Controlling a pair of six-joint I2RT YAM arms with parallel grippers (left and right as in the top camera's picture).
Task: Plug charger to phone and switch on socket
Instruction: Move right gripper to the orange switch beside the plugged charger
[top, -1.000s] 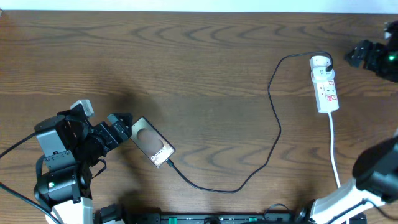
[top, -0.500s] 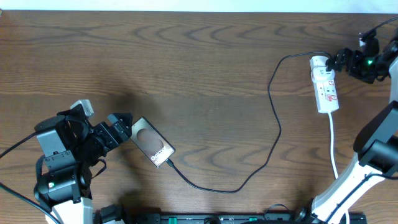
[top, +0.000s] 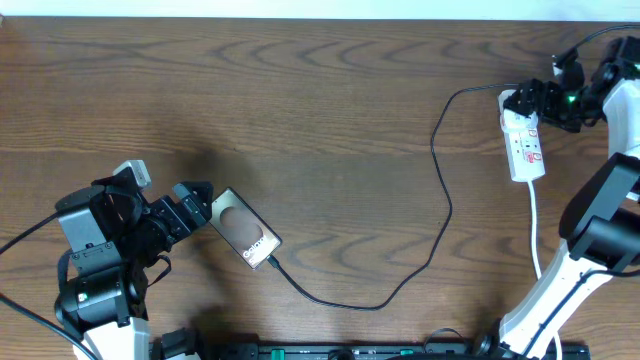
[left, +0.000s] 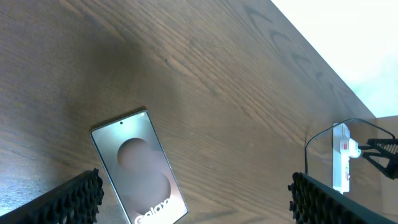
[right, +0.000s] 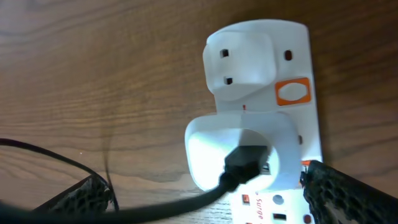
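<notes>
The bronze-brown phone (top: 244, 228) lies at the lower left, "Galaxy" side up; it also shows in the left wrist view (left: 140, 168). The thin black charger cable (top: 440, 215) runs from the phone's lower end in a loop up to a white adapter (right: 239, 152) plugged into the white socket strip (top: 523, 140). My left gripper (top: 196, 197) is open, its fingers well above the table near the phone's upper end. My right gripper (top: 532, 100) is open right over the strip's top end, fingers straddling the adapter. An orange switch (right: 292, 93) shows on the strip.
The strip's white cord (top: 537, 240) runs down toward the right arm's base. Wood table all round; its far edge (top: 300, 20) meets a white wall.
The right arm has swung in from the far right to the socket strip's top end. The left arm, phone and cable have not moved.
</notes>
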